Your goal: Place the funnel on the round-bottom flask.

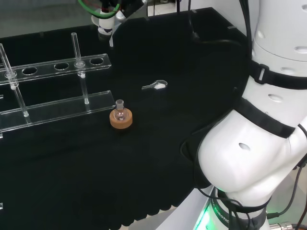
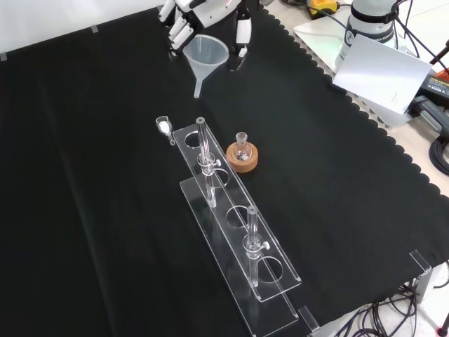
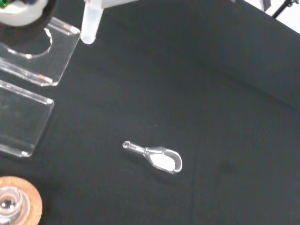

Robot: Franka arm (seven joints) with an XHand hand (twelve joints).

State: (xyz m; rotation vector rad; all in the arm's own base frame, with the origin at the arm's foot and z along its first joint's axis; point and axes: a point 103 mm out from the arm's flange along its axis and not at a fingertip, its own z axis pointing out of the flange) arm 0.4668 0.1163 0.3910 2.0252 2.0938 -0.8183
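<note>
In the front view, a small clear scoop lying at the left, the hand gripping a clear funnel above the cloth, a rack standing nearby, the flask sitting on its cork ring just right.

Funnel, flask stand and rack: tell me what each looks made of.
Funnel: translucent, slightly milky, matte walls; probably plastic. It is held in the hand.
Stand under the round-bottom flask: tan, dull, grainy ring; looks like cork.
Rack: clear flat plates with bright polished edges and round holes; likely acrylic, though glass cannot be excluded.
</note>
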